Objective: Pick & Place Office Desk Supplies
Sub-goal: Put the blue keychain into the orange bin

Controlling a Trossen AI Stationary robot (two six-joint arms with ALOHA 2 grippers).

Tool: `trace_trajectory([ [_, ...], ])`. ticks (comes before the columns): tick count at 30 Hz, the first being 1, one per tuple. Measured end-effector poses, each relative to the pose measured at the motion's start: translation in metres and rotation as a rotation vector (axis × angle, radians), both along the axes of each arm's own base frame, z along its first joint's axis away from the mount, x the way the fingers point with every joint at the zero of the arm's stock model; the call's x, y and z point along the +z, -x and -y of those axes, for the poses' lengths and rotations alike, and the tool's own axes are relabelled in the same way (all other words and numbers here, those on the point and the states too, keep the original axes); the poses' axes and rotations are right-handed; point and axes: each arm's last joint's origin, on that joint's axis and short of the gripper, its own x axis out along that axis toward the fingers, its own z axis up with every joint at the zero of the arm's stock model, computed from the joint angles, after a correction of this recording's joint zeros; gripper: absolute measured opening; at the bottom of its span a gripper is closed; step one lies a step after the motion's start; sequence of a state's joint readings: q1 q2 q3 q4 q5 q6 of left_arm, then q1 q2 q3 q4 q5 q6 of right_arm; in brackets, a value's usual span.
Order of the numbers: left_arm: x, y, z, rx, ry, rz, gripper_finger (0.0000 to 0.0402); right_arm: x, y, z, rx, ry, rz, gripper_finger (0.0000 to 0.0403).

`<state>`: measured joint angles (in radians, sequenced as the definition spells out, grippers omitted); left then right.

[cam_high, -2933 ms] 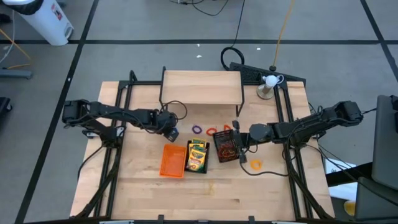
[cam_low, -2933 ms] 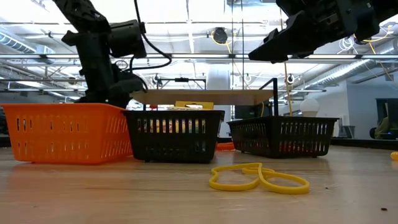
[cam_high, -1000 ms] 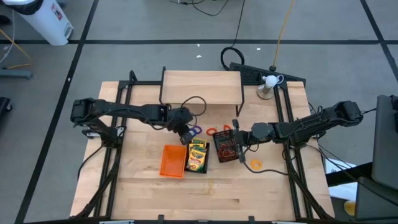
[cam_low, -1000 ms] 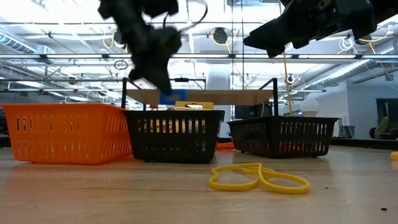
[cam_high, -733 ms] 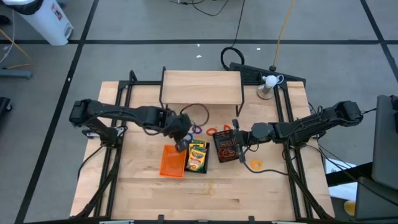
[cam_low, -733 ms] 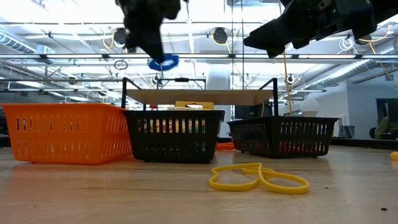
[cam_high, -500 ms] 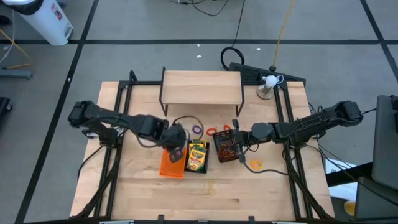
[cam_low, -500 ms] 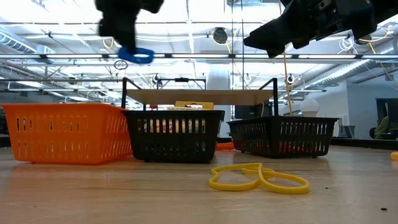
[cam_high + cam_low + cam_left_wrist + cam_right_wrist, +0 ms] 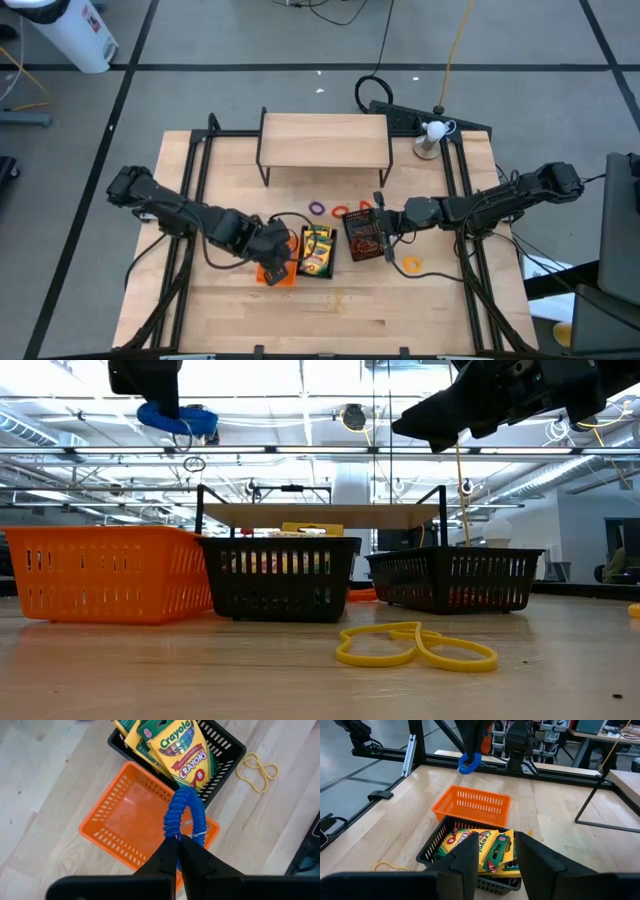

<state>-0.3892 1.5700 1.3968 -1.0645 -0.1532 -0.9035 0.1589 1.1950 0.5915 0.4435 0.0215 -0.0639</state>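
Left gripper (image 9: 176, 839) pinched ribbed blue band loop (image 9: 184, 815) above orange mesh tray (image 9: 131, 822). Right gripper (image 9: 496, 851) hung w/ fingers spread; left wrist view showed tray's bare floor.

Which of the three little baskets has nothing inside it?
The orange tray, the one below the left end effector holding the blue rubber band. The black tray beside it holds crayon boxes; the other black tray holds rubber bands.

blue rubber-band loop (image 9: 184, 815) — hanging above orange tray (image 9: 120, 827) | crayon boxes (image 9: 181, 747) — in black tray (image 9: 227, 757)
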Motion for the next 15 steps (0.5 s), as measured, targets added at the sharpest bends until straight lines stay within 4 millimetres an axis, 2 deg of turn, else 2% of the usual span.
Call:
trace_trajectory([
  [9,0.000,0.002,0.005,0.023,0.010,0.002,0.0067,0.000,0.000,0.000,-0.026,-0.108,-0.016,0.0116],
  [15,-0.002,0.001,0.012,-0.053,-0.032,0.019,0.0113,0.000,0.000,-0.001,-0.036,-0.178,-0.024,0.0116],
])
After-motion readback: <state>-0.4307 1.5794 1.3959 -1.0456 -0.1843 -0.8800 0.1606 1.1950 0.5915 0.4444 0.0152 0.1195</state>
